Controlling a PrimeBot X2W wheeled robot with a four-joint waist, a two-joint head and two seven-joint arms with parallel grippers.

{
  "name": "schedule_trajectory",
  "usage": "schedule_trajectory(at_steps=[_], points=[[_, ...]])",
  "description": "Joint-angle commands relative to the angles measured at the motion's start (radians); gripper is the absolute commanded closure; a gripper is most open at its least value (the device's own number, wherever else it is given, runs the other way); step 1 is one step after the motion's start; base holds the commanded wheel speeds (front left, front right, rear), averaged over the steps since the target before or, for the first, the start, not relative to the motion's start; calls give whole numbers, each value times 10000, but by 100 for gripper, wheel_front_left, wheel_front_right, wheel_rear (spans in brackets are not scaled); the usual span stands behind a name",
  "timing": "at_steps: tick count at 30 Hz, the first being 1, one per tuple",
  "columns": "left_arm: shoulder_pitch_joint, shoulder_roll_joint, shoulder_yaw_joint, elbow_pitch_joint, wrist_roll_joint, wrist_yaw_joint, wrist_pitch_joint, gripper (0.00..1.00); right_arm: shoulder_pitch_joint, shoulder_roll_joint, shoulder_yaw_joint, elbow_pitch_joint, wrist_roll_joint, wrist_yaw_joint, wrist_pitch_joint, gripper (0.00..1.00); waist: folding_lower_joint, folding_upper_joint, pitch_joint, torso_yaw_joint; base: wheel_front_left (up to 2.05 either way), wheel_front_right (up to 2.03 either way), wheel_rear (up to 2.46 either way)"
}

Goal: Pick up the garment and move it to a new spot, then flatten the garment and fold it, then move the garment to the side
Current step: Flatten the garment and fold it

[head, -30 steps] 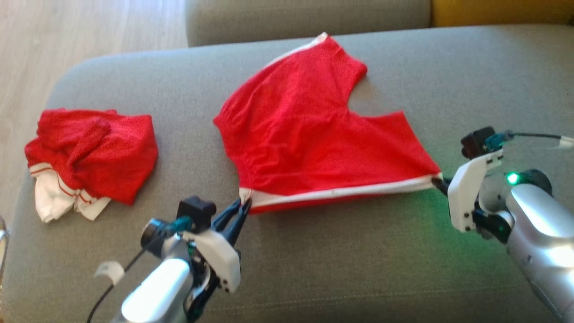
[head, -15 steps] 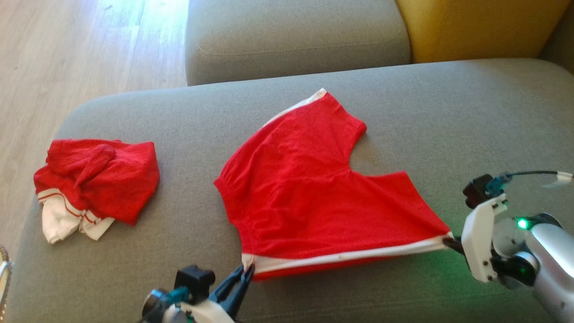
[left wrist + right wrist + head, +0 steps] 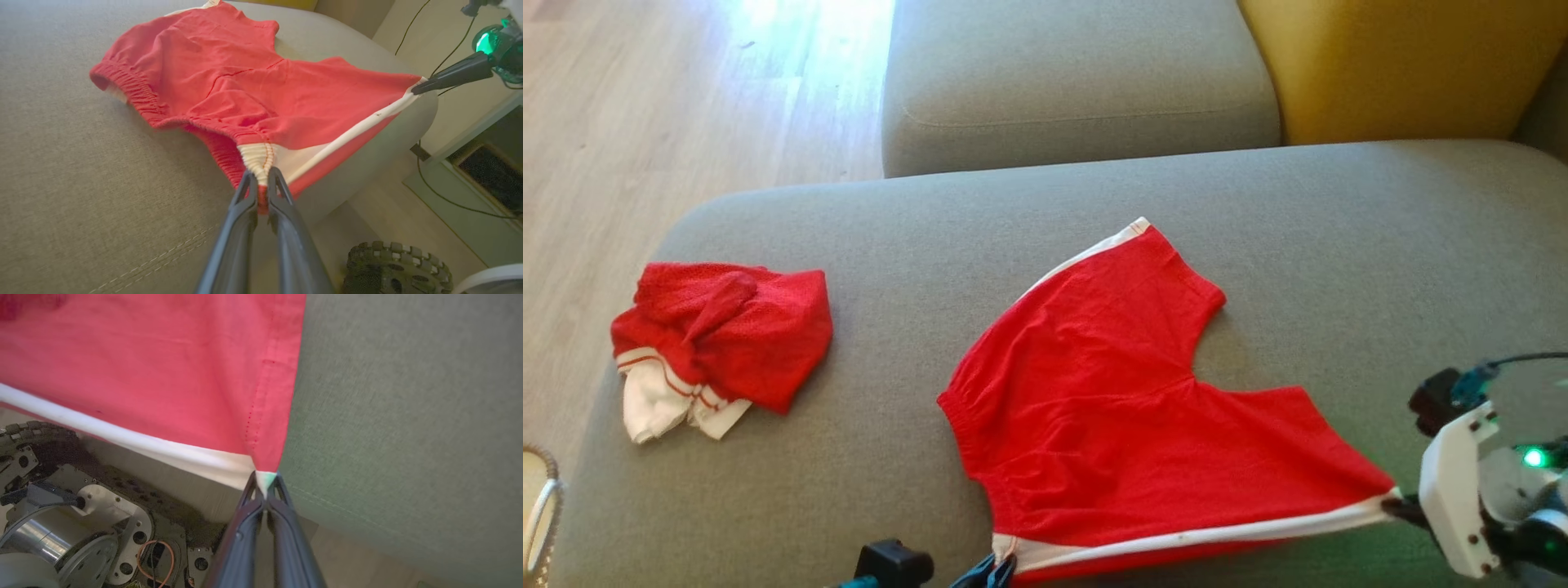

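Holds the red shorts by both ends of the near edge, along the white stripe. Pinches the gathered waistband end with the left gripper, closed tight on the cloth. Pinches the hem corner at the other end with the right gripper, shut on a small peak of fabric. Stretches the striped edge taut and straight between the two grippers, just over the front edge of the grey cushion. Leaves the rest of the shorts spread on that cushion, with the elastic waistband toward the robot's left, one leg reaching away toward the sofa back and the notch between the legs facing right. Shares the cushion with a second red and white garment, crumpled well apart to the left. Shows wooden floor beyond that and a yellow cushion at the far right.
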State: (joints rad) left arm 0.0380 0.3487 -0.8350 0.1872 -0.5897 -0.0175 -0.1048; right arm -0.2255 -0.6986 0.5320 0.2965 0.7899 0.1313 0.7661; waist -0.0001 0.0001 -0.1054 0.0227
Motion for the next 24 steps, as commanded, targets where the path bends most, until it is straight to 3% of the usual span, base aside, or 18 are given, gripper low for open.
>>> schedule_trajectory(at_steps=[1,12,24], points=[[-352,243,398,-465,-163,47,20,100,-98,-465,-527,-480,-173,-6,71,100,1,-1,5,103,0,0,0],[-1316,72,718,-1075,-536,-86,428,100,-453,744,-2711,-1652,-1627,-6,575,100,1,-1,319,905,0,0,0],[-3012,-923,941,-549,-659,-86,582,100,-3102,1633,-3141,-564,-2598,-6,238,100,1,-1,1448,1730,0,0,0]])
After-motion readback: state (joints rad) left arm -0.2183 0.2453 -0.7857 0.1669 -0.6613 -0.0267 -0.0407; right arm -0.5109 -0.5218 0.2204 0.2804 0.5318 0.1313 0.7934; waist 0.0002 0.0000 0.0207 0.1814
